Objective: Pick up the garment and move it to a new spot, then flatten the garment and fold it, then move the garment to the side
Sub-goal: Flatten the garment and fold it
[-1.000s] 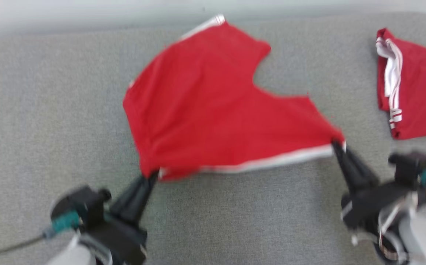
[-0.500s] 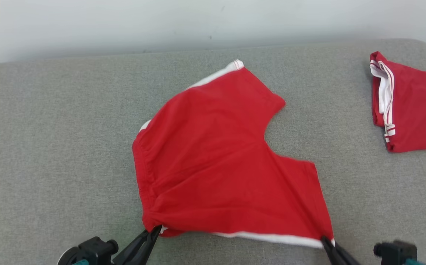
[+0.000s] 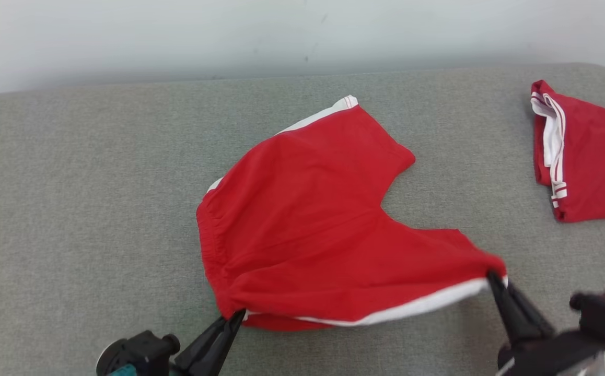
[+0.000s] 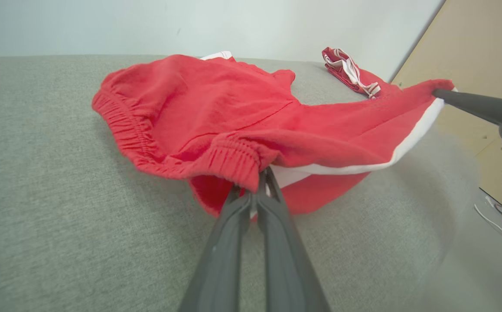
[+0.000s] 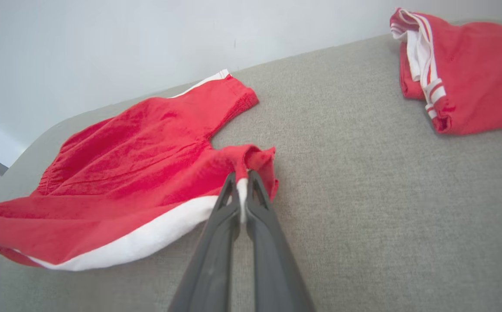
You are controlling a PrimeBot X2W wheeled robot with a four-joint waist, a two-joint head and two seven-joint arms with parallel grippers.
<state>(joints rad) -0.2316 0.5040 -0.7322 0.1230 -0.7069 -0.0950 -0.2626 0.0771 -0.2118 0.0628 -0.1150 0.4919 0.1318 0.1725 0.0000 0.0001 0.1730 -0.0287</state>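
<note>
The garment [image 3: 323,219] is a pair of red shorts with white side stripes, spread on the grey padded table [image 3: 83,209]. My left gripper [image 3: 239,315] is shut on the elastic waistband corner [image 4: 238,162] at the near left. My right gripper [image 3: 492,277] is shut on a leg-hem corner [image 5: 244,167] at the near right, holding it a little above the surface. The white-striped near edge [image 3: 412,308] stretches between the two grippers. The far leg [image 3: 344,112] lies flat, pointing toward the wall.
A second red garment [image 3: 590,162], folded, with white trim, lies at the table's far right. A pale wall [image 3: 229,36] runs behind the table. Bare grey surface extends to the left and in front. Wood floor [image 4: 472,65] shows past the table's right end.
The head camera has tilted, so the whole picture shifted. Over the last half second my right gripper has lifted its corner up and outward, tightening the striped edge; the left grip holds.
</note>
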